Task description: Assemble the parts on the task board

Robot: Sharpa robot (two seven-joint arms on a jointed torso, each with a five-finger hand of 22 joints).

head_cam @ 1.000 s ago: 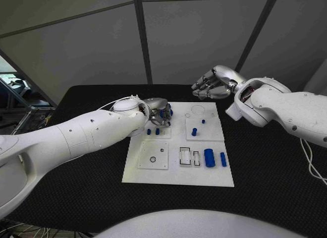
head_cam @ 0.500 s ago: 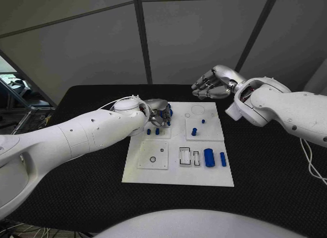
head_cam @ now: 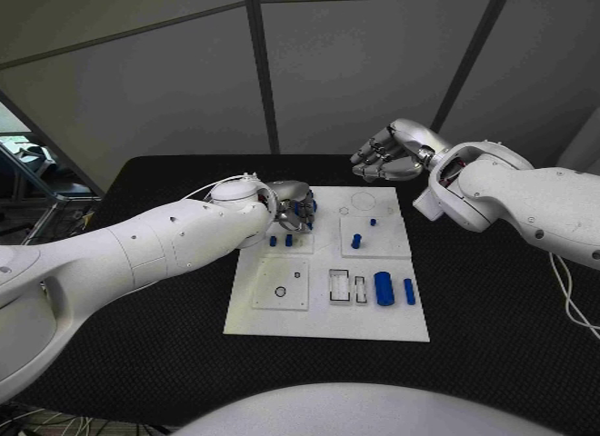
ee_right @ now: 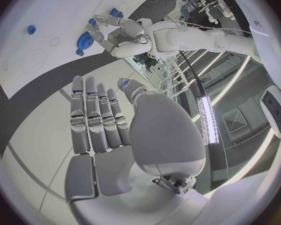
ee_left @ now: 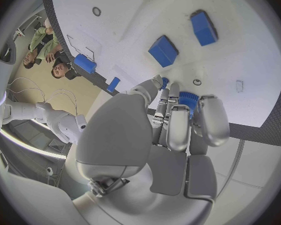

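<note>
Ribbed blue gear, seemingly in left robot hand

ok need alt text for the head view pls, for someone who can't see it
Two white robot arms reach over a white task board on a black table. The left hand is on a blue part at the board's far left corner; the right hand hangs beyond the far edge, holding nothing. More blue parts lie and stand on the board.

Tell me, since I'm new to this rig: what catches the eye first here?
The white task board in the middle of the black table, dotted with small blue parts. At its far left corner the left hand holds a blue toothed part in its fingertips. The right hand hovers over the board's far edge, holding nothing.
</note>
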